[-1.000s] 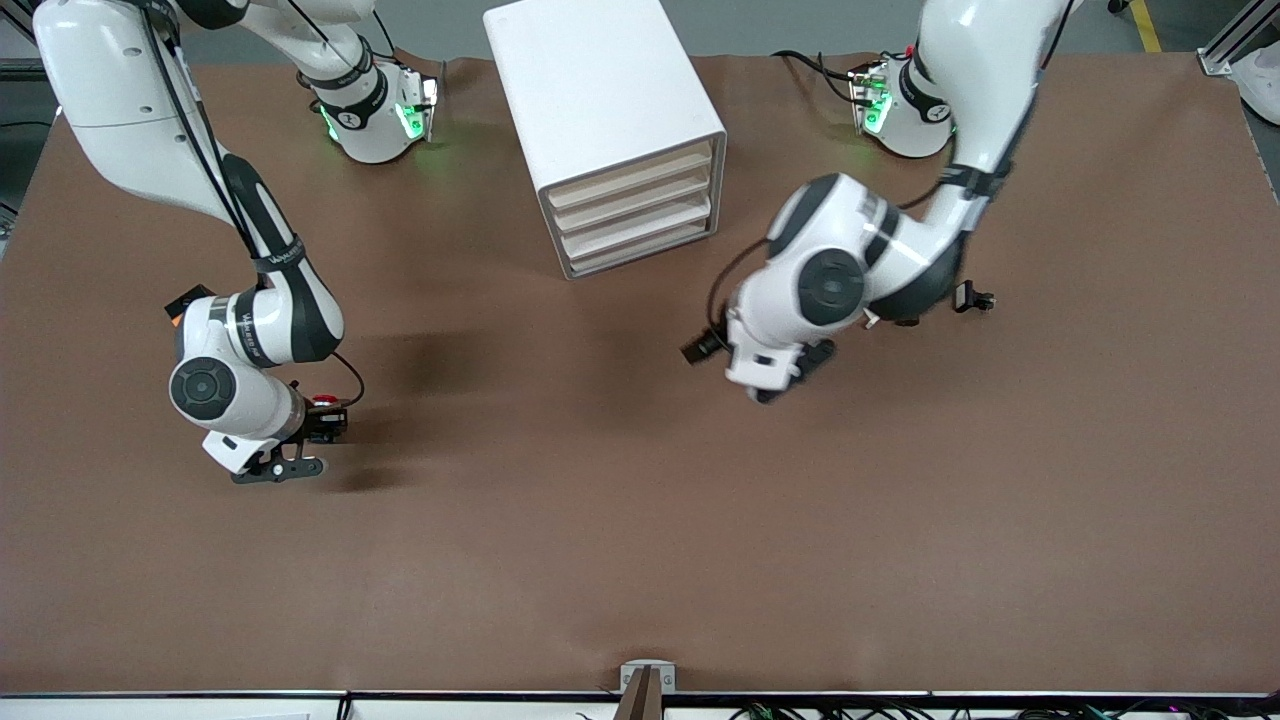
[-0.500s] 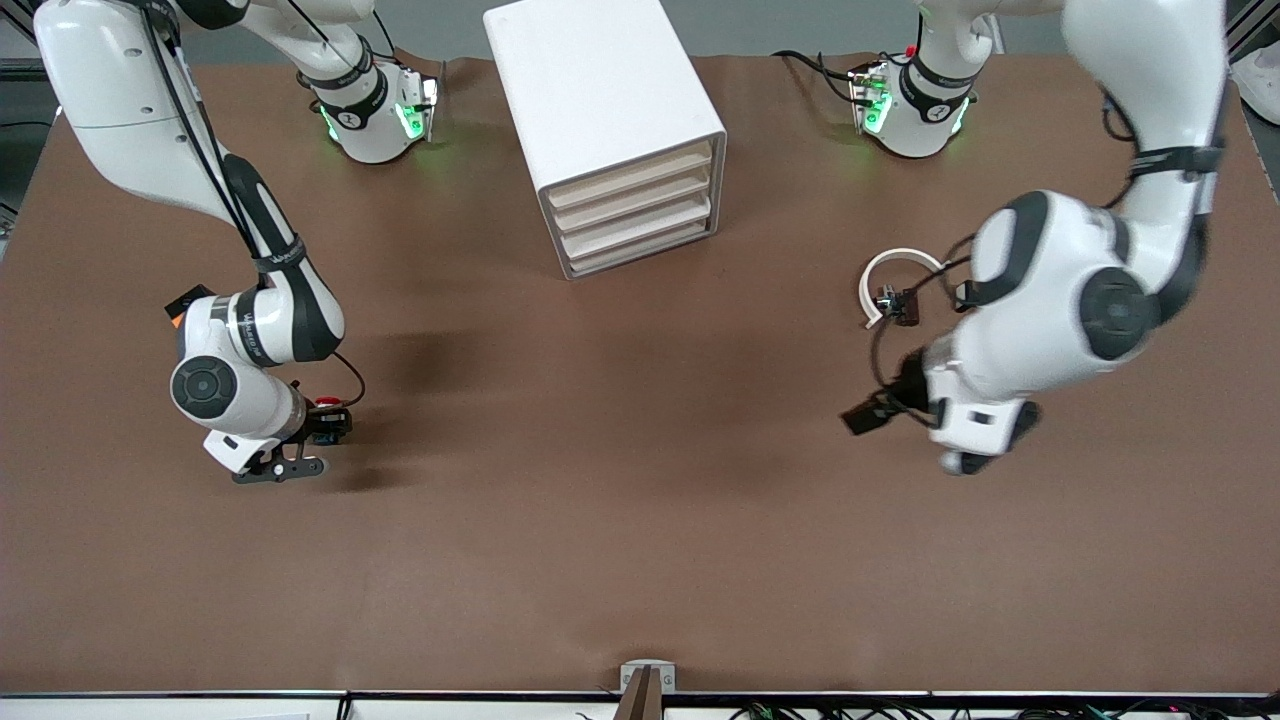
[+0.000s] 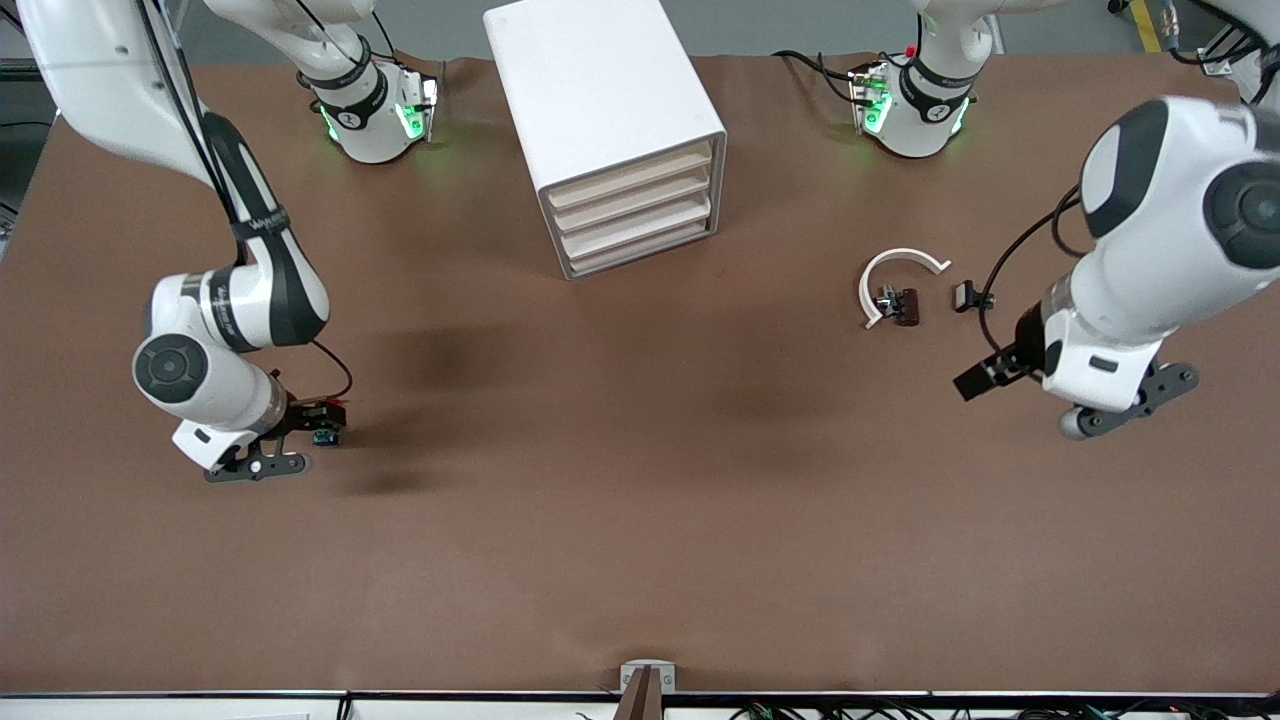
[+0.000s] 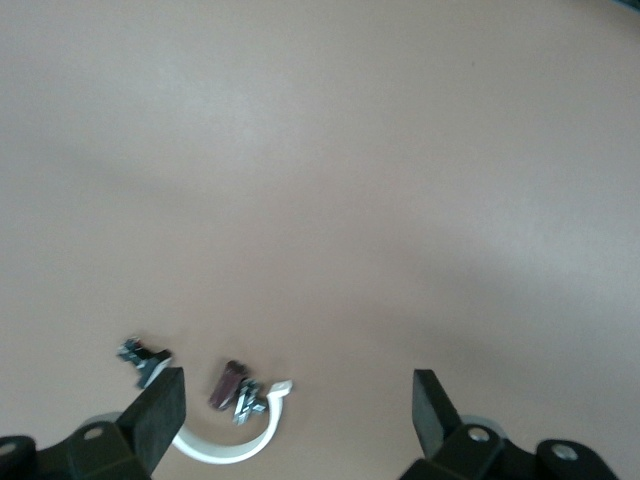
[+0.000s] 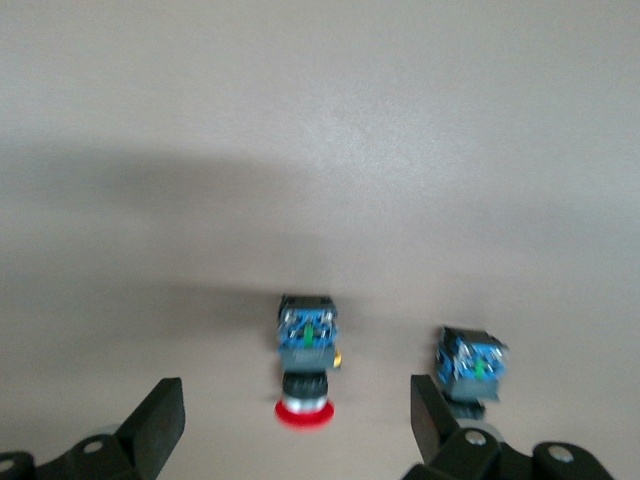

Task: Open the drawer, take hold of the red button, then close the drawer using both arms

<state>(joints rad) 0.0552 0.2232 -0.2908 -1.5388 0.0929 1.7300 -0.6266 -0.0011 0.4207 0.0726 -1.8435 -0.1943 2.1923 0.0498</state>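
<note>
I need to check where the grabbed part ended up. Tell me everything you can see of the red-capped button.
The button is a small push button with a round red mushroom cap on a blocky black-and-blue base. It lies on its side on the brown table, toward the right arm's end, beside a like blue-based block. The right gripper is over it, fingers open to either side, not touching it. All three cabinet drawers look shut.
</note>
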